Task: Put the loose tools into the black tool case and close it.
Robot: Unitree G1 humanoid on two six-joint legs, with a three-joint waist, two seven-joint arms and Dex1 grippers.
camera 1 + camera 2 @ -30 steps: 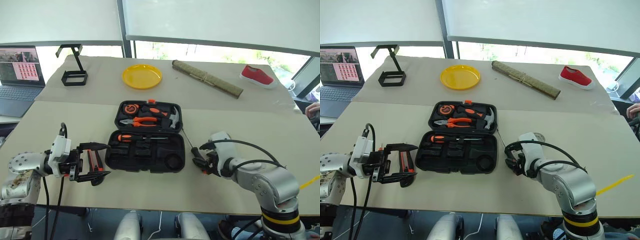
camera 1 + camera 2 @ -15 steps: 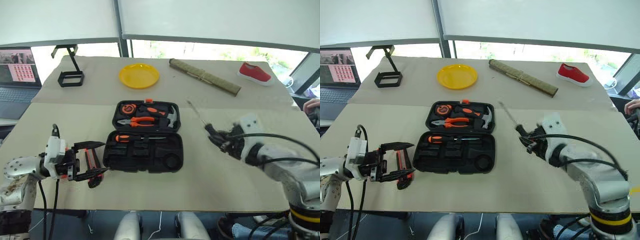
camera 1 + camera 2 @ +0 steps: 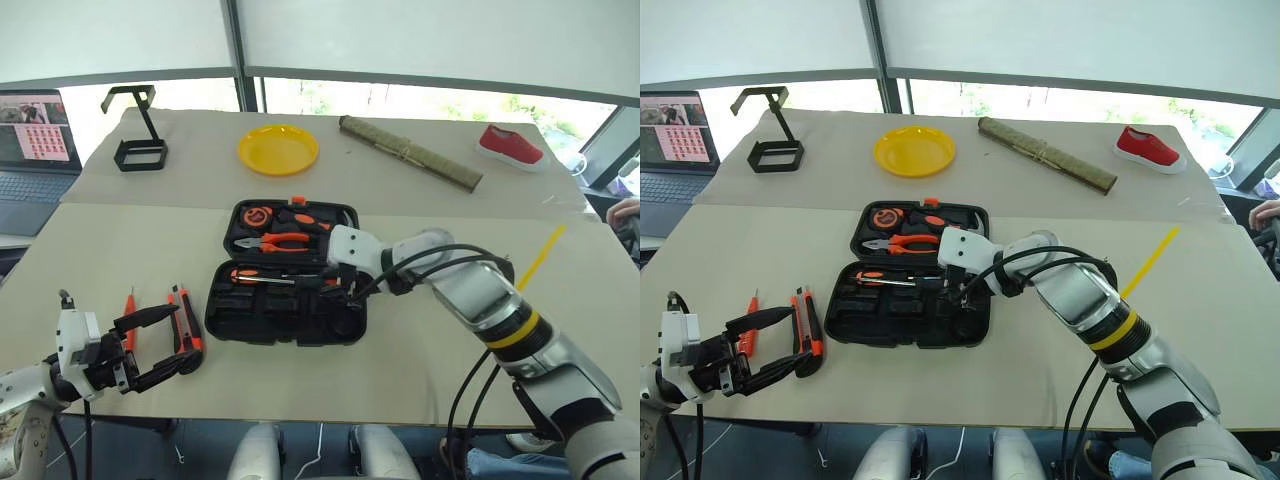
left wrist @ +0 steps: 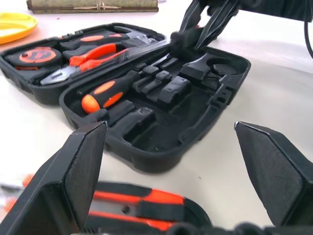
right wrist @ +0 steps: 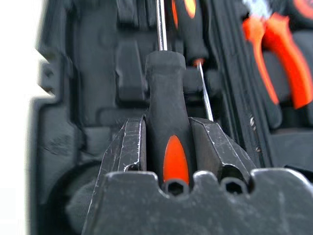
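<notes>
The black tool case (image 3: 225, 320) lies open at the table's middle. One black-and-orange screwdriver (image 3: 262, 277) rests in its front half. My right gripper (image 3: 345, 290) hangs over that front half, shut on the handle of a second black-and-orange screwdriver (image 5: 168, 147), whose shaft points along the case. The orange-black utility knife (image 3: 185, 330) and the small orange tester screwdriver (image 3: 128, 320) lie on the table left of the case. My left gripper (image 3: 188, 335) stands open just in front of the knife, empty, its fingers (image 4: 83, 166) spread wide.
Orange pliers (image 3: 275, 242), a hammer and a tape measure sit in the case's rear half. Behind are a yellow plate (image 3: 278, 150), a black wire stand (image 3: 140, 125), a rolled mat (image 3: 412, 153), a red shoe (image 3: 512, 147) and a laptop (image 3: 35, 145).
My right gripper has swung left from the table's right side to above the case, carrying the screwdriver. My left gripper has drawn back toward the table's front left.
</notes>
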